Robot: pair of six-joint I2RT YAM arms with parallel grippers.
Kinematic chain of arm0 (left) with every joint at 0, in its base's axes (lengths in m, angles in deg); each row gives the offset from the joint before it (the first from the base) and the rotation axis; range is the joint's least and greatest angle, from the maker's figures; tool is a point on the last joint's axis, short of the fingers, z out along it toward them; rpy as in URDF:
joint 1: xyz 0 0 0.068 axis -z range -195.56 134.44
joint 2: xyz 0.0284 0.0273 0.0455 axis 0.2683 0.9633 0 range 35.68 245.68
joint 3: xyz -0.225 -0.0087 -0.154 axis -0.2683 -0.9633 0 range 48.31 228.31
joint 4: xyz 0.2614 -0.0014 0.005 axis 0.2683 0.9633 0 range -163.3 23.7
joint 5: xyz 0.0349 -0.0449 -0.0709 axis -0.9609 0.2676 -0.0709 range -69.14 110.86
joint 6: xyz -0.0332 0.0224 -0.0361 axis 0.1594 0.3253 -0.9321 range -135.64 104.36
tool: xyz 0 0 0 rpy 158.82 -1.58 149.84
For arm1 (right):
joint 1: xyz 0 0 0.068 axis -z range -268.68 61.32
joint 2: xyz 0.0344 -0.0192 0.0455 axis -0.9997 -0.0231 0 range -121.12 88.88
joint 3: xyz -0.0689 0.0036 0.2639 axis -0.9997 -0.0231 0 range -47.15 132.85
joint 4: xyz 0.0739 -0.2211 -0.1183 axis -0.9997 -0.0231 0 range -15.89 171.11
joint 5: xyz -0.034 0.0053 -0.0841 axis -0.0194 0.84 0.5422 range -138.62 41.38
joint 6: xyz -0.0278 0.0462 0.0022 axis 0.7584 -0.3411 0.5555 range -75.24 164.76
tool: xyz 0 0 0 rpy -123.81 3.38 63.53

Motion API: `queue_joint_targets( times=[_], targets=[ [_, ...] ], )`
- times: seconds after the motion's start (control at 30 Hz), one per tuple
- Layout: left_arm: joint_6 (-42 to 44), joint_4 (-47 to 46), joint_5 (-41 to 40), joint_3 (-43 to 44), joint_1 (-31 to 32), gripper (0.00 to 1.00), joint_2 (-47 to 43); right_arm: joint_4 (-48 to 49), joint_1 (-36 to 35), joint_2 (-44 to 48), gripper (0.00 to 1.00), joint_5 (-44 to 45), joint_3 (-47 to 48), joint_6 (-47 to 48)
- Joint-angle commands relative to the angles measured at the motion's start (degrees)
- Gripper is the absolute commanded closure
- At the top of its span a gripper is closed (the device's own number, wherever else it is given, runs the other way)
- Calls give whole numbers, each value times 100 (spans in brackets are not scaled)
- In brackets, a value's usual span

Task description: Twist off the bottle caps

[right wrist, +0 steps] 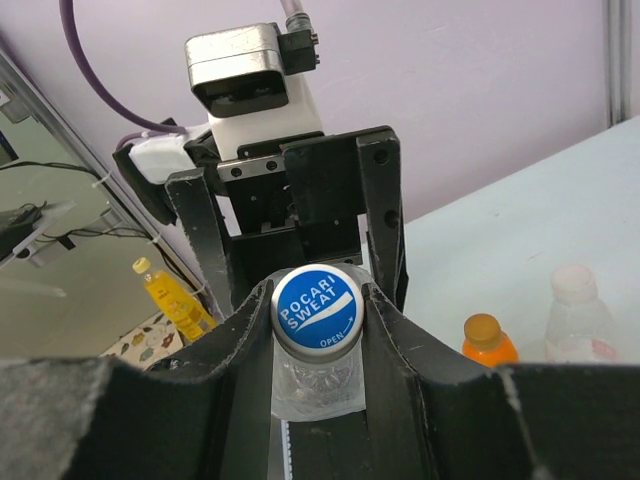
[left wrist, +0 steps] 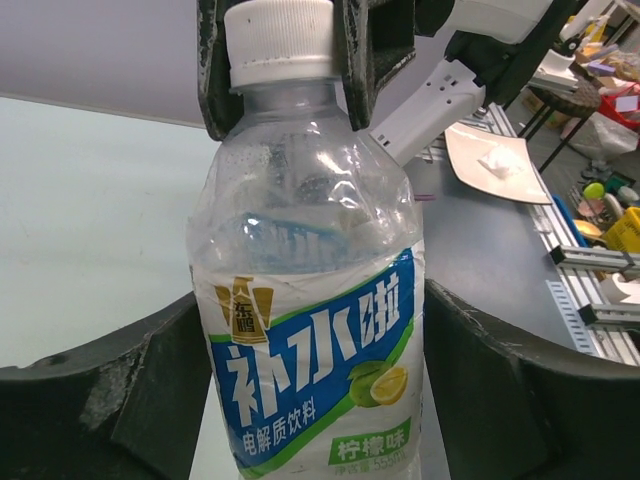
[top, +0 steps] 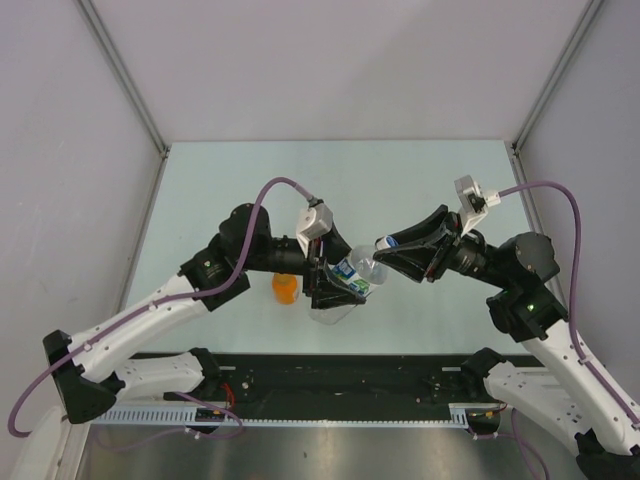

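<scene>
My left gripper point(top: 335, 285) is shut on the body of a clear bottle with a blue-white label point(top: 356, 270) point(left wrist: 310, 300) and holds it tilted above the table. Its cap point(right wrist: 315, 308), blue on top with a white side point(left wrist: 280, 40), sits on the neck. My right gripper point(top: 385, 248) point(right wrist: 315, 330) is shut on that cap from the right. A short orange bottle with its orange cap point(top: 285, 288) point(right wrist: 487, 340) stands on the table. A second clear bottle point(top: 335, 315) with a white cap point(right wrist: 575, 283) is beside it; its label is hidden.
The pale green table point(top: 400, 190) is walled at the back and sides, with metal posts at the corners. A black strip and cable rail point(top: 330, 375) run along the near edge between the arm bases.
</scene>
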Motion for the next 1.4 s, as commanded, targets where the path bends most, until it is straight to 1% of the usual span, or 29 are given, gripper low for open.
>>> queue_joint_targets(
  times=[0.0, 0.03, 0.13, 0.4, 0.5, 0.6, 0.63, 0.7, 0.73, 0.83, 0.87, 0.9, 0.93, 1.0, 1.03, 1.1, 1.13, 1.2, 1.23, 1.27, 1.3, 1.33, 1.37],
  targets=[
    [-164, -335, 307, -67, -35, 14, 53, 401, 27, 8, 100, -121, -35, -21],
    [-164, -335, 307, -85, -44, 7, 88, 427, 27, 17, 100, -112, -44, -30],
    [-199, -502, 185, -137, -35, 3, 124, 611, 27, 43, 100, -68, -79, -91],
    [-252, -616, -88, -225, -35, 3, 194, 928, -8, 61, 100, -15, -132, -241],
    [-304, -774, -80, -295, -35, 6, 212, 1069, -8, 70, 100, -15, -176, -328],
    [-357, -941, -79, -340, -35, 14, 220, 1209, -61, 96, 100, 63, -264, -381],
    [-357, -968, -71, -357, -35, 22, 238, 1236, -61, 114, 100, 81, -273, -381],
    [-357, -1012, -18, -357, -35, 35, 273, 1227, -70, 105, 100, 82, -299, -381],
    [-357, -1012, 0, -348, -35, 45, 273, 1210, -70, 105, 100, 73, -308, -373],
    [-322, -977, 9, -340, -35, 57, 282, 1105, -70, 105, 100, 90, -299, -364],
    [-296, -925, -9, -340, -35, 57, 282, 1061, -61, 105, 93, 134, -299, -364],
    [-278, -889, -44, -340, -35, 57, 273, 1017, -52, 114, 74, 186, -290, -346],
    [-226, -854, -131, -331, -35, 57, 247, 903, -43, 122, 40, 222, -299, -320],
    [-138, -705, -254, -322, -35, 57, 203, 753, -17, 184, 10, 388, -238, -276],
    [-33, -626, -334, -296, -35, 57, 185, 579, -17, 219, 1, 467, -194, -215],
    [82, -415, -667, -269, -35, 57, 150, 332, -17, 280, 0, 809, -80, -144],
    [195, -406, -799, -226, -35, 59, 141, 96, -8, 315, 0, 942, 77, -66],
    [293, -151, -1177, -217, -26, 62, 106, -134, -8, 386, 0, 1477, 236, -4],
    [389, -116, -1326, -217, -26, 69, 106, -422, -17, 386, 1, 1688, 420, 5],
    [433, -55, -1467, -217, -17, 74, 89, -590, -17, 377, 0, 2125, 535, 14],
    [477, -11, -1825, -217, 9, 82, 89, -766, -8, 343, 0, 2312, 640, 14],
    [573, 33, -2037, -208, 35, 99, 89, -1142, -17, 290, 0, 2471, 728, 14],
    [618, 95, -2248, -190, 79, 100, 89, -1302, -17, 255, 0, 2777, 912, -38]
  ],
)
